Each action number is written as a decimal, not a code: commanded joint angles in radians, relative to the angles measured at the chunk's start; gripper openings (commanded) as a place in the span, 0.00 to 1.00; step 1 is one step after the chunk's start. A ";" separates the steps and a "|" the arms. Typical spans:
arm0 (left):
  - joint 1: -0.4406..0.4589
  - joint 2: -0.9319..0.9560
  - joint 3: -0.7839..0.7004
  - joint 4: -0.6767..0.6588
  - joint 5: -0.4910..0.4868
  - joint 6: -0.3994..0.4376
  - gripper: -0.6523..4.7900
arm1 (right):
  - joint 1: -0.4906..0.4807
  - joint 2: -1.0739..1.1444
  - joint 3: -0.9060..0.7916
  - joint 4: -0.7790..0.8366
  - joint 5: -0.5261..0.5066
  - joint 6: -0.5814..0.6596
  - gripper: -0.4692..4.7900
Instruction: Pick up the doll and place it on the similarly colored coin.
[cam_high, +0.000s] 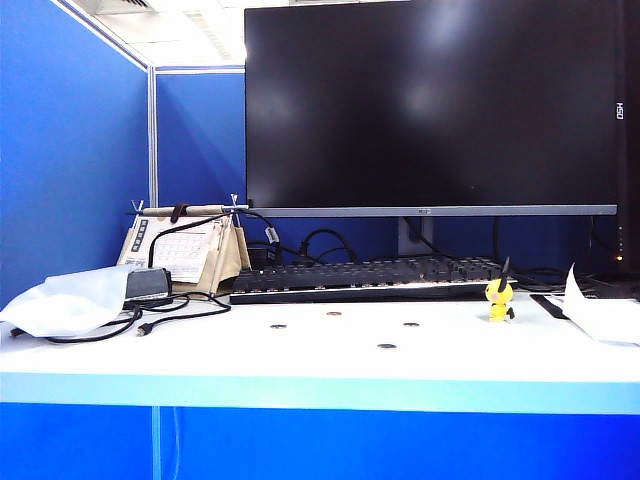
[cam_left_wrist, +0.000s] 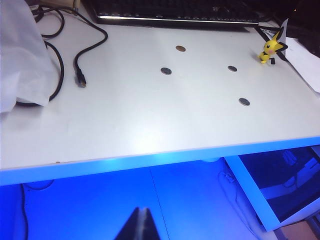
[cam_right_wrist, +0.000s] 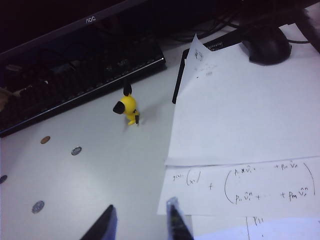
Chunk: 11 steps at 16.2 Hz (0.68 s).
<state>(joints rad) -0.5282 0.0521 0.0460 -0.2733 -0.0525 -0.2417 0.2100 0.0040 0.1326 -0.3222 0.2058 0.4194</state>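
From across the room, the white table (cam_high: 300, 350) carries a black keyboard (cam_high: 365, 278) under a large dark monitor (cam_high: 430, 105). The doll (cam_high: 499, 298) stands upright on the right, just in front of the keyboard's right end. Four small discs lie on the bare tabletop left of it; the coin (cam_high: 333, 314) with the brownish tint is the one nearest the keyboard, and three grey coins (cam_high: 387, 346) lie around it, nearer the front edge. A black cable (cam_high: 150, 318) curls at the left beside a pale plastic bag (cam_high: 65, 300), and sheets of paper (cam_high: 600, 315) lie at the far right. Neither arm shows here.

From the left wrist camera, the left gripper (cam_left_wrist: 141, 227) hangs off the table's near edge, a little higher than the tabletop, its dark fingers drawn together to a point with nothing between them. The doll (cam_left_wrist: 271, 49) stands far off at the right, the coin (cam_left_wrist: 180, 48) well left of it near the keyboard (cam_left_wrist: 175, 12).

From the right wrist camera, the right gripper (cam_right_wrist: 140, 225) hovers over the near table, holding nothing; its two fingers (cam_right_wrist: 102, 226) show a gap between them, as it sits partly open. The doll (cam_right_wrist: 129, 107) stands between keyboard (cam_right_wrist: 75, 80) and paper (cam_right_wrist: 240, 115), the coin (cam_right_wrist: 45, 140) well to its left.
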 joint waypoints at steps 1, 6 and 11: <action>0.001 0.000 -0.002 -0.010 0.008 -0.002 0.12 | 0.000 -0.001 0.002 0.012 -0.013 -0.001 0.36; 0.001 0.000 -0.002 0.002 0.008 -0.002 0.12 | 0.001 -0.001 0.002 -0.013 -0.074 -0.001 0.36; 0.001 0.001 0.004 0.011 0.161 -0.193 0.12 | 0.001 -0.001 0.000 -0.053 -0.078 -0.001 0.36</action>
<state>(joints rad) -0.5278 0.0513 0.0456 -0.2672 0.0067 -0.3847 0.2104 0.0040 0.1295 -0.3870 0.1337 0.4191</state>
